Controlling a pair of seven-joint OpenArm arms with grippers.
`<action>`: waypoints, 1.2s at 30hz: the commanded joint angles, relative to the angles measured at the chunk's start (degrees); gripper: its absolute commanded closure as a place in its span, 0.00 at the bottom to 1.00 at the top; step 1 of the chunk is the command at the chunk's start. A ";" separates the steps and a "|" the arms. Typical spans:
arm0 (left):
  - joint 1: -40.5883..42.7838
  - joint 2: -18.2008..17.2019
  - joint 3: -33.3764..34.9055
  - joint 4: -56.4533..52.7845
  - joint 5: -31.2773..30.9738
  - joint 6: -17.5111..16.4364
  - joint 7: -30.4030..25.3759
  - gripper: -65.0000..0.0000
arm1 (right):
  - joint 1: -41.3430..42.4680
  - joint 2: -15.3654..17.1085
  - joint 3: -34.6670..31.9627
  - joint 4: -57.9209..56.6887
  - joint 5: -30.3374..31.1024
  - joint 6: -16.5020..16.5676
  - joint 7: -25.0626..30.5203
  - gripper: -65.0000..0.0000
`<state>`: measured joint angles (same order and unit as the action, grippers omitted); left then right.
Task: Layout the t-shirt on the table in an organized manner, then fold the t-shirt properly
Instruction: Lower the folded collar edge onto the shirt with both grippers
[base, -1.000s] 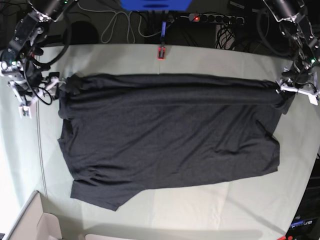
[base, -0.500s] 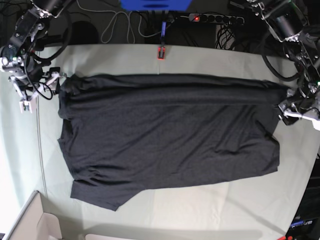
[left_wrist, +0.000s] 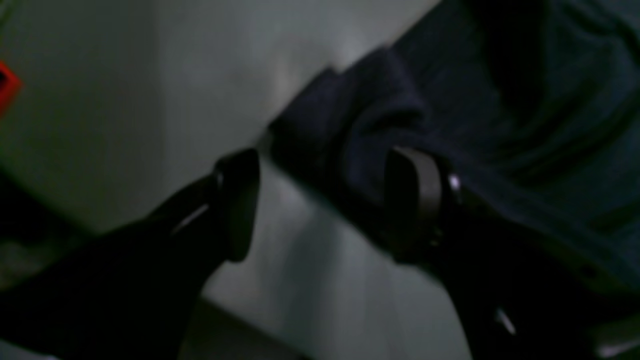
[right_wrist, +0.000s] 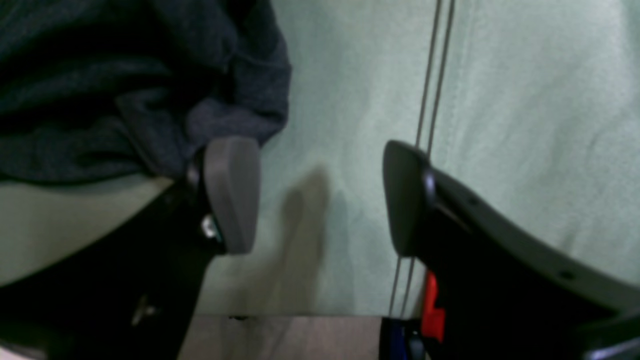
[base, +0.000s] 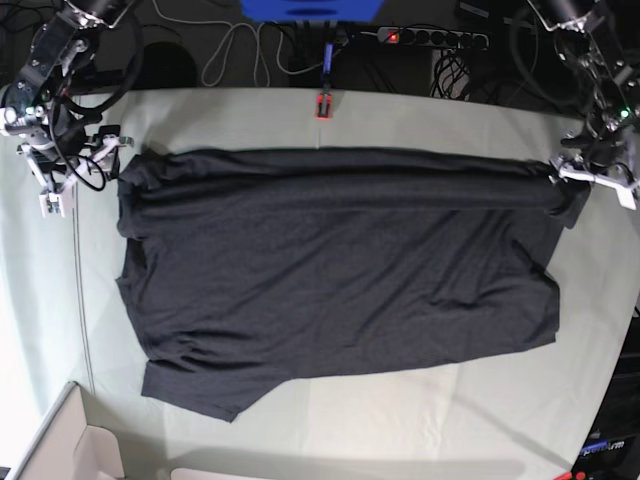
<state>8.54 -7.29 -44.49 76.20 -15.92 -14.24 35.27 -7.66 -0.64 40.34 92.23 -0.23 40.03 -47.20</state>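
The black t-shirt (base: 340, 270) lies spread on the pale grey-green table (base: 420, 120), plain side up, with its far edge rolled into a long fold. No graphic shows. My left gripper (base: 580, 185) is at the shirt's far right corner. In the left wrist view it (left_wrist: 325, 200) is open, and bunched shirt fabric (left_wrist: 360, 125) reaches into the gap by the right finger. My right gripper (base: 92, 155) is just left of the far left corner. In the right wrist view it (right_wrist: 320, 195) is open over bare table (right_wrist: 500, 100), with the shirt (right_wrist: 125, 75) behind its left finger.
A cardboard box (base: 60, 445) sits at the near left corner. A small red object (base: 322, 104) lies at the table's far edge. A power strip (base: 430, 38) and cables (base: 240, 55) lie beyond it. Two thin lines (right_wrist: 430, 75) cross the table near my right gripper.
My right gripper has stayed open beside the shirt's left corner. My left gripper dipped nearer and came back to the right corner.
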 joint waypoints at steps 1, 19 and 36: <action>-1.02 -0.67 -0.21 -0.64 -0.03 0.04 -0.67 0.41 | 0.41 0.60 -0.03 0.83 0.71 -0.03 0.91 0.39; -3.66 -0.67 -0.30 -1.61 -0.38 0.04 -0.15 0.41 | 0.32 1.48 0.15 0.74 0.71 -0.03 0.91 0.39; -16.93 -0.14 -0.04 -10.84 0.14 0.39 -0.76 0.41 | 0.32 1.48 0.15 0.74 0.71 -0.03 0.91 0.39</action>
<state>-7.33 -6.63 -44.56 64.29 -15.25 -13.37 35.73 -7.68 0.19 40.36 92.12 -0.08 40.05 -47.22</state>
